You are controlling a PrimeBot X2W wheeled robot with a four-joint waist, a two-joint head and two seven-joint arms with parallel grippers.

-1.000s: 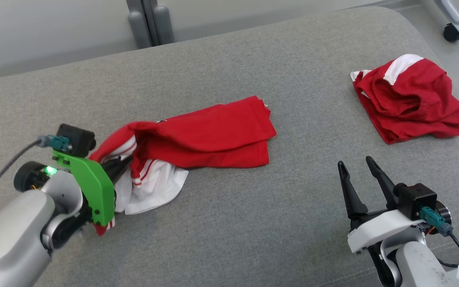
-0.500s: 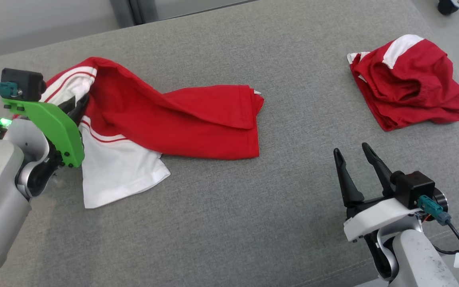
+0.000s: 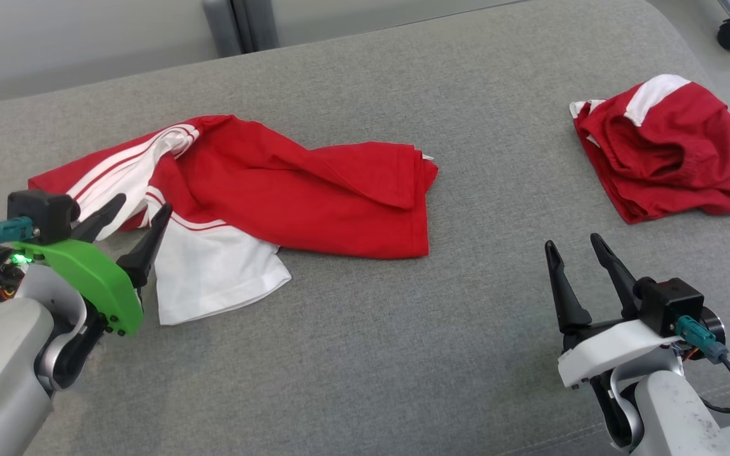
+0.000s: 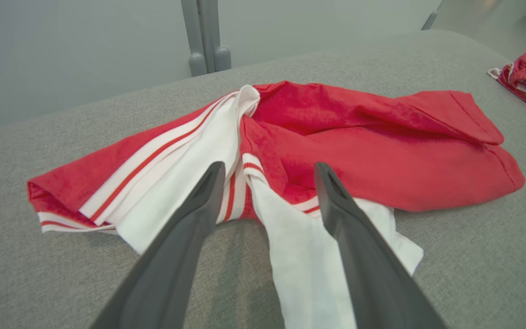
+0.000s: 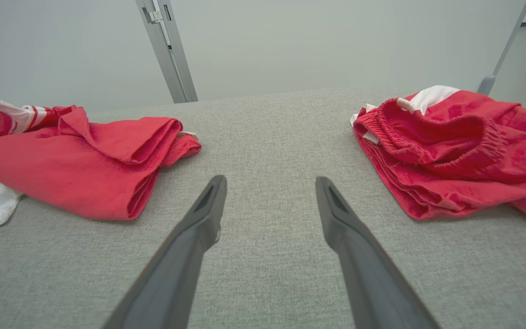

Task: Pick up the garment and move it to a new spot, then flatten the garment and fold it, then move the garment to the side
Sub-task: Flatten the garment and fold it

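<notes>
The garment lies by the left edge of the surface; flattening comes next.
It is rumpled, its red body doubled over and its white sleeve on the near side. My left gripper hovers over that sleeve, fingers apart, holding nothing; my right gripper stands spread by the near right corner. Next, I judge, I should pinch two hems and draw them flat.

Matt cloth garment — coarse-woven cushion
</notes>
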